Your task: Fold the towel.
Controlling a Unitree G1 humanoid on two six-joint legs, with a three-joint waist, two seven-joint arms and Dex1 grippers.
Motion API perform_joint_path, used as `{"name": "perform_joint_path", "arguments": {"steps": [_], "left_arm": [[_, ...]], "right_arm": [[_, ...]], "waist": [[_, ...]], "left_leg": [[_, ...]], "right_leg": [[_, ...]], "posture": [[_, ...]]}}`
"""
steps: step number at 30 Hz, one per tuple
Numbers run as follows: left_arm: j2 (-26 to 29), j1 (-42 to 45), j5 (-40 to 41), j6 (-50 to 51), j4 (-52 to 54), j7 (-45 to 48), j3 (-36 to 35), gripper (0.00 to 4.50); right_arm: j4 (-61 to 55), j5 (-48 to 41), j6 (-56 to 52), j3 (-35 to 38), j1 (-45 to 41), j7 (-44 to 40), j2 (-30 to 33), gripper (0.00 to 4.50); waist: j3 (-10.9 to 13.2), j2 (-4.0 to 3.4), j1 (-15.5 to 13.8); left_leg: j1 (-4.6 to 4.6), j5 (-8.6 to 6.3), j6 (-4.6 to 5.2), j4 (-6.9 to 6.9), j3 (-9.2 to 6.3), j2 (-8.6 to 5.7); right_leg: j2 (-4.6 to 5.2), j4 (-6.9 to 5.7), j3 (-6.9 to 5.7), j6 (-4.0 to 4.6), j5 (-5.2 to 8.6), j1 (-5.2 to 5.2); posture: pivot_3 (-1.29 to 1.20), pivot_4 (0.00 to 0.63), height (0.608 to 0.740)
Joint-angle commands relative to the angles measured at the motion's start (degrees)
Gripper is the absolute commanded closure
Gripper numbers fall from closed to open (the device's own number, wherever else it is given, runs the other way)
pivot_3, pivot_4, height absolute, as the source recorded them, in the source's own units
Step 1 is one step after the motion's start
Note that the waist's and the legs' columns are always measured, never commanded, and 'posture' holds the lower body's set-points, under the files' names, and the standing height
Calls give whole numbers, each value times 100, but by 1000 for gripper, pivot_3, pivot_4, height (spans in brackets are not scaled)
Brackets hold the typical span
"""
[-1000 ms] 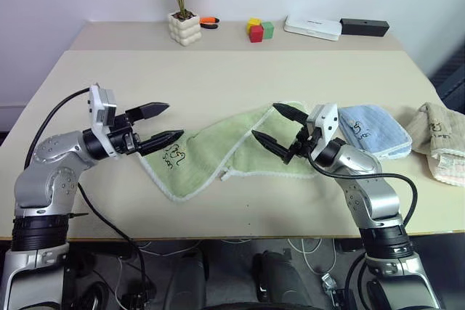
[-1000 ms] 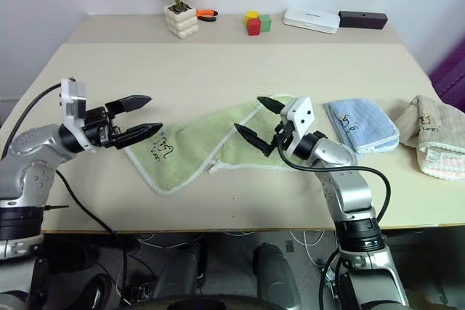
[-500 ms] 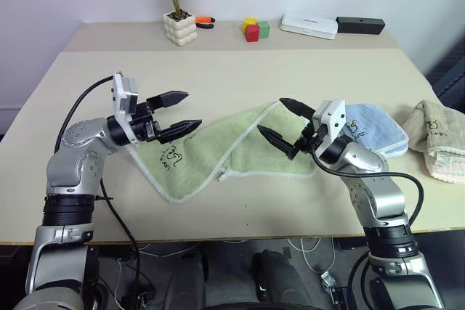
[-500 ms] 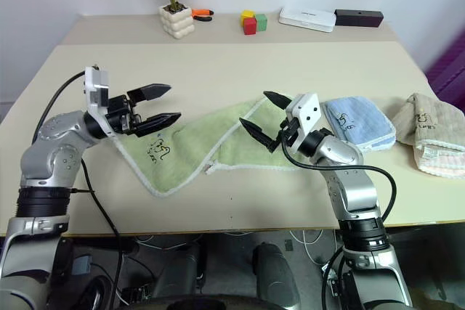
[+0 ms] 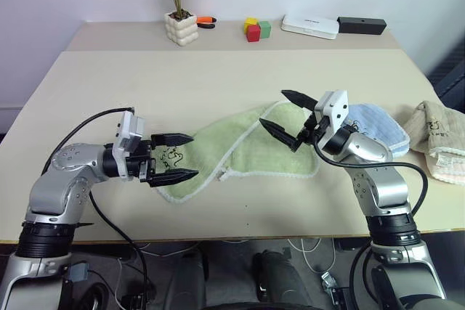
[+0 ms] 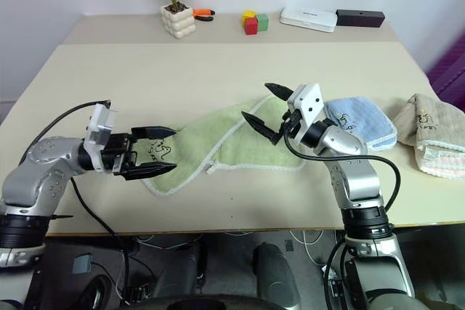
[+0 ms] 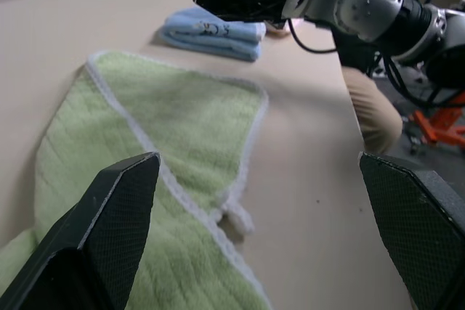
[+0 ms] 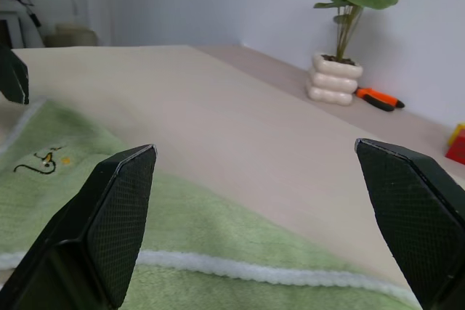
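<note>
The light green towel [image 5: 240, 147] with white edging lies crumpled and partly doubled over near the table's front edge. Its dark printed mark [image 5: 171, 156] is at its left end. My left gripper [image 5: 192, 156] is open and low over that left end, one finger on each side of the mark; I cannot tell if it touches the cloth. My right gripper [image 5: 273, 109] is open and hovers above the towel's right part, pointing left. The left wrist view looks along the towel [image 7: 160, 128] towards the right arm.
A folded light blue towel [image 5: 378, 127] lies just right of the green one, and a beige towel [image 5: 439, 136] lies at the table's right edge. Along the back stand a potted plant [image 5: 182, 27], coloured blocks [image 5: 255, 30], a white box [image 5: 311, 27] and a black box [image 5: 363, 25].
My left gripper has come down and back towards the table's front edge, from above the towel's left end to low over its marked corner. The right gripper has hardly moved.
</note>
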State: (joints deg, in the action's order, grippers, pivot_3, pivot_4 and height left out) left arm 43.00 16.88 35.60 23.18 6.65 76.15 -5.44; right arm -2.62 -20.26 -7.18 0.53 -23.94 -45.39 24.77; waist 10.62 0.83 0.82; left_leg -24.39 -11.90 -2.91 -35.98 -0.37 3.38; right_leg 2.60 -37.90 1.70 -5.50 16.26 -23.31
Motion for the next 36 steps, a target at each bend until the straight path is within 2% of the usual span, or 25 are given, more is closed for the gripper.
{"name": "perform_joint_path", "arguments": {"steps": [1,10,13,28,31,36], "left_arm": [[183,-211,-137,-190,339,156,66,0],[595,-194,-1190,-1280,-155,680,684,0],[521,-51,-1642,-1870,-550,686,926,0],[331,452,-2474,-3245,-1834,970,1554,0],[263,440,-2347,-3186,-1794,1062,1589,751],[282,451,-2307,-3153,-1773,1104,1546,2980]], "right_arm": [[313,85,283,36,-229,-114,9,27],[228,175,385,50,-199,90,-164,27],[49,167,378,59,-65,248,-234,27],[-376,203,404,118,283,774,-377,27],[-438,180,379,121,289,817,-362,0],[-439,174,398,117,328,831,-361,0]], "waist": [[0,0,0],[1,-2,-14],[1,-2,-15],[2,-3,-11],[1,-3,-15],[1,-2,-12]], "left_leg": [[0,0,0,0,1,0],[-1,0,0,1,1,0],[-1,0,0,3,2,0],[-2,0,0,2,4,1],[-2,0,0,1,4,1],[-2,0,0,0,4,1]], "right_leg": [[1,0,0,0,0,0],[1,0,0,13,7,-2],[0,0,0,14,7,-4],[-2,-2,2,7,4,-5],[-2,-3,1,1,1,-5],[-2,-3,2,1,1,-5]], "posture": [[0,150,740],[0,150,740],[0,150,740],[0,150,740],[0,150,740],[0,150,740]]}}
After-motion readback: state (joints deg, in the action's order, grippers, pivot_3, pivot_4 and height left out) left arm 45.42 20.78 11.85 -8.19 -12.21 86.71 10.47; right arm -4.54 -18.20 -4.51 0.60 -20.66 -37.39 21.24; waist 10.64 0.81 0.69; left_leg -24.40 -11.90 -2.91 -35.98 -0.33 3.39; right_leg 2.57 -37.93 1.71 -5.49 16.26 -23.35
